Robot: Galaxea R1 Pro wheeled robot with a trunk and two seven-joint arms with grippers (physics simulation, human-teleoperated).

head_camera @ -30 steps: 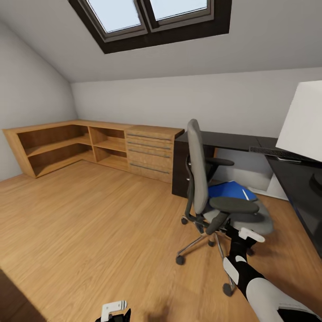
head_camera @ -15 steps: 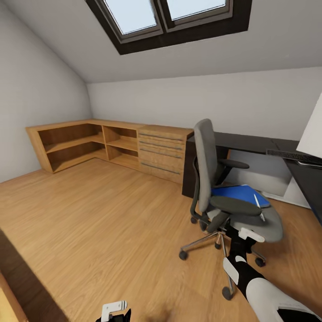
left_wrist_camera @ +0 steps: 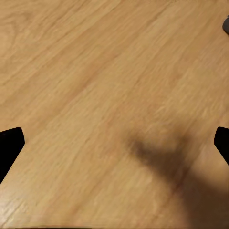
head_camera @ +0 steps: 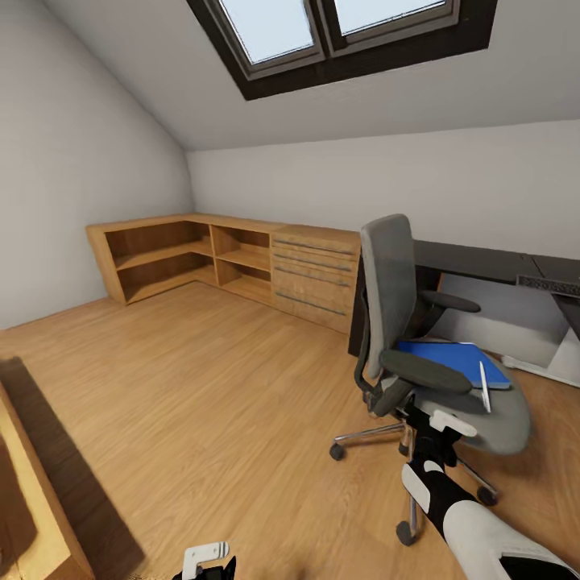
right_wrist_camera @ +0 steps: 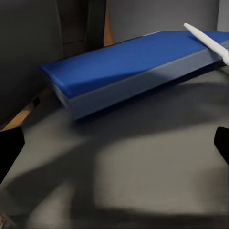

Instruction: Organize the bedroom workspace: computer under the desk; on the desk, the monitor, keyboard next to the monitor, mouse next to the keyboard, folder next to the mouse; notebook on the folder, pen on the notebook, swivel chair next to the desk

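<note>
Swivel chair (head_camera: pixel 419 338) stands at right centre of the head view on the wood floor (head_camera: pixel 201 387), its grey seat carrying the blue folder (head_camera: pixel 459 362) with the pale pen (head_camera: pixel 484 387) lying partly on the folder's right edge. Behind it, at the right edge, runs the black tabletop (head_camera: pixel 483 262). The right claw (right_wrist_camera: pixel 114 143) is released, fingertips spread wide over the seat; the left claw (left_wrist_camera: pixel 114 143) is likewise released, above bare floor.
</note>
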